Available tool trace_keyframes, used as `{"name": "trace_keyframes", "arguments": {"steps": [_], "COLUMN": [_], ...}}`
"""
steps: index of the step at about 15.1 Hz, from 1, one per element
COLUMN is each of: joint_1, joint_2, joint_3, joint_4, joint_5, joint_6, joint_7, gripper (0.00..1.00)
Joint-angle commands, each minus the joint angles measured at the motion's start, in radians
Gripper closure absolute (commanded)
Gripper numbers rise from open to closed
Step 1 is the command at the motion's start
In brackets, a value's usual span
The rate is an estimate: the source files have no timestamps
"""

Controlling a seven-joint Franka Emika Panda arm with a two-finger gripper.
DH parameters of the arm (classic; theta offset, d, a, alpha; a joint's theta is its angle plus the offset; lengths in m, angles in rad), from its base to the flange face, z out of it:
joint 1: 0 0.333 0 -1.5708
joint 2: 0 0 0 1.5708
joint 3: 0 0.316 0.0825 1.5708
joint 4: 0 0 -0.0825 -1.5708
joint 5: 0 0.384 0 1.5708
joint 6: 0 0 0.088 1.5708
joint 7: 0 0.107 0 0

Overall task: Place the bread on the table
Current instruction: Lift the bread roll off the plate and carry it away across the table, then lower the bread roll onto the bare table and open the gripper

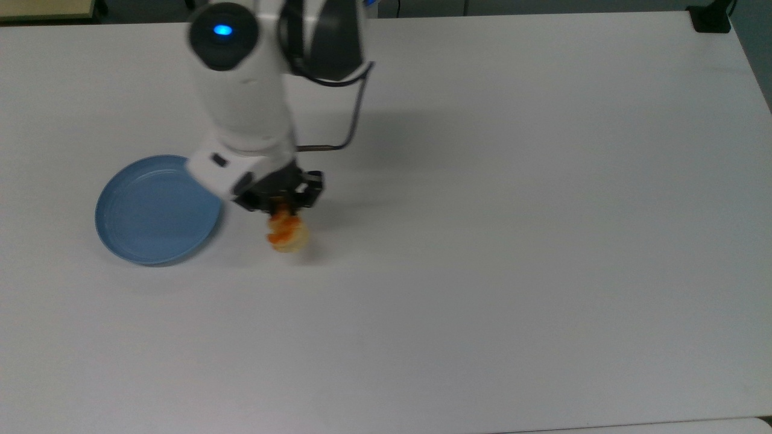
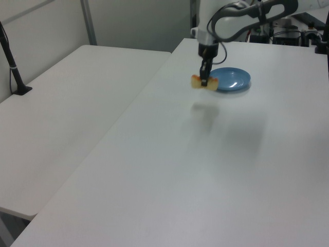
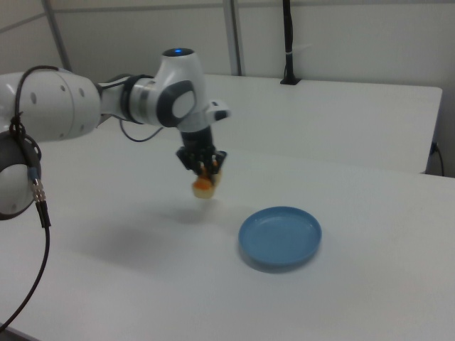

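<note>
The bread [image 1: 287,232] is a small pale-tan bun with orange patches. It hangs in the air above the white table [image 1: 482,241], held by my gripper [image 1: 282,208], which is shut on its top. In the top view it is just right of the blue plate [image 1: 154,211], off its rim. The left view shows the bread [image 2: 204,82] left of the plate [image 2: 230,78], with its shadow on the table below. In the right view the bread [image 3: 205,185] hangs under the gripper [image 3: 206,169], left of the plate [image 3: 279,236].
The blue plate lies bare near the top view's left. A second white table [image 2: 67,113] adjoins on the left view's left, with a black post [image 2: 13,64] clamped to it. A black clamp [image 1: 710,18] sits at the top view's far right corner.
</note>
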Motion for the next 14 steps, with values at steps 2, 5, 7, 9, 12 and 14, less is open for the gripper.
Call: {"name": "trace_keyframes", "arguments": {"steps": [2,5,7,9,12,14], "joint_1": [0.194,0.333,0.407,0.467,0.557,0.593], "joint_2": [-0.021,-0.017,-0.014,0.003,0.048,0.077], "joint_3": [-0.013,-0.013,-0.012,-0.010,-0.010,-0.010], "joint_4": [-0.041,-0.043,-0.040,-0.037,-0.032,-0.034], "joint_5": [-0.031,-0.051,-0.045,-0.040,-0.039,-0.043], "joint_6": [-0.033,-0.036,-0.028,-0.021,0.074,0.108], "joint_7": [0.227,0.376,0.484,0.588,0.727,0.823], "gripper": [0.71,0.71,0.71,0.71,0.71,0.67]}}
